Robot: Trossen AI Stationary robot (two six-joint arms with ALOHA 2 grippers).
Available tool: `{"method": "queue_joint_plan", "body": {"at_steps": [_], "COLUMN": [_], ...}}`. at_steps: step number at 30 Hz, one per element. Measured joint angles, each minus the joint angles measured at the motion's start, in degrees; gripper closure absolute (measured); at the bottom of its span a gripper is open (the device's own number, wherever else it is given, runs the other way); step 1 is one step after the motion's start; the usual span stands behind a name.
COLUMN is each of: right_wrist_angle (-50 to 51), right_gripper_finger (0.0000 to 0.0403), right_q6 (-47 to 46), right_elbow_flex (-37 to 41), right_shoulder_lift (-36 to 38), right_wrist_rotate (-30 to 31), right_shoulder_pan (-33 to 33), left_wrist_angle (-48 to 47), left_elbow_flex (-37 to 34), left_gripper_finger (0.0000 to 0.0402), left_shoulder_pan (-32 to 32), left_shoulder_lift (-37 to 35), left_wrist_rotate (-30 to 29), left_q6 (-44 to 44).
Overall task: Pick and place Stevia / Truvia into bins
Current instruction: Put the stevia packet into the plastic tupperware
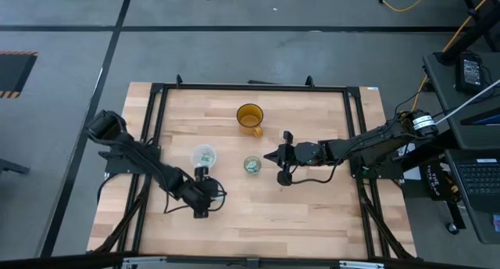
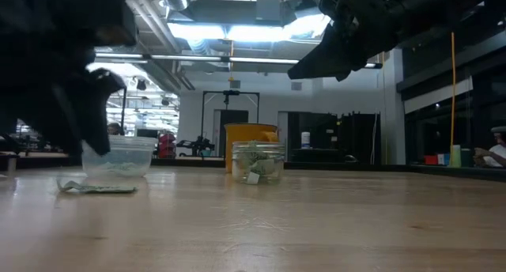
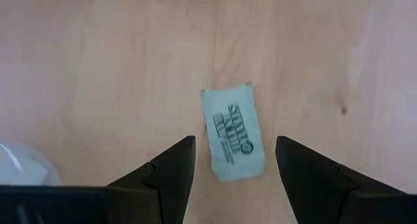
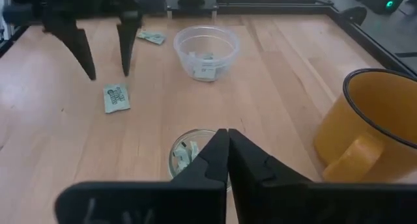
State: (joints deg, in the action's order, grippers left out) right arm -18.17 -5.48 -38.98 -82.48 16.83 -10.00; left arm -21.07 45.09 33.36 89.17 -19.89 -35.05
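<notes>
A pale green Stevia sachet (image 3: pixel 232 134) lies flat on the wooden table. My left gripper (image 3: pixel 234 143) hovers over it, open, one finger on either side, touching nothing. In the right wrist view the same sachet (image 4: pixel 116 98) lies below the left gripper (image 4: pixel 108 74), and a second sachet (image 4: pixel 151 36) lies farther off. The clear cup (image 4: pixel 207 51) and the small silvery cup (image 4: pixel 186 152) both hold sachets. My right gripper (image 4: pixel 227 142) is shut and empty, up in the air just right of the small cup (image 1: pixel 251 165).
An amber mug (image 1: pixel 250 116) with a handle stands toward the far edge, behind the two cups. A black frame (image 1: pixel 250 87) runs round the tabletop. Bare wood lies toward the near edge (image 1: pixel 273 230).
</notes>
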Motion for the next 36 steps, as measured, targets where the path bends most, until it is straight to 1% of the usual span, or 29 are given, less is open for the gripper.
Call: {"method": "queue_joint_plan", "body": {"at_steps": [4,7,12,16,20,36], "right_wrist_angle": [0.0,0.0,0.0,0.0,0.0,0.0], "right_gripper_finger": [0.039,0.039,0.039,0.039,0.039,0.0389], "right_q6": [-0.2,-0.2,-0.2,-0.2,-0.3,-0.3], "right_elbow_flex": [0.0,0.0,0.0,0.0,0.0,0.0], "right_shoulder_lift": [0.0,0.0,0.0,0.0,0.0,0.0], "right_wrist_rotate": [0.0,0.0,0.0,0.0,0.0,0.0], "right_shoulder_pan": [0.0,0.0,0.0,0.0,0.0,0.0], "left_wrist_angle": [0.0,0.1,0.1,0.1,0.1,0.1], "left_elbow_flex": [0.0,0.0,0.3,0.3,0.2,0.1], "left_gripper_finger": [0.0194,0.0194,0.0194,0.0198,0.0221,0.0342], "left_shoulder_pan": [0.0,-0.1,-0.1,-0.1,-0.1,-0.2], "left_shoulder_lift": [2.9,4.6,6.4,6.5,6.1,6.2], "left_wrist_rotate": [1.0,3.2,3.7,3.8,4.1,5.3], "left_q6": [-3.8,-6.3,-6.6,-6.7,-7.1,-7.3]}}
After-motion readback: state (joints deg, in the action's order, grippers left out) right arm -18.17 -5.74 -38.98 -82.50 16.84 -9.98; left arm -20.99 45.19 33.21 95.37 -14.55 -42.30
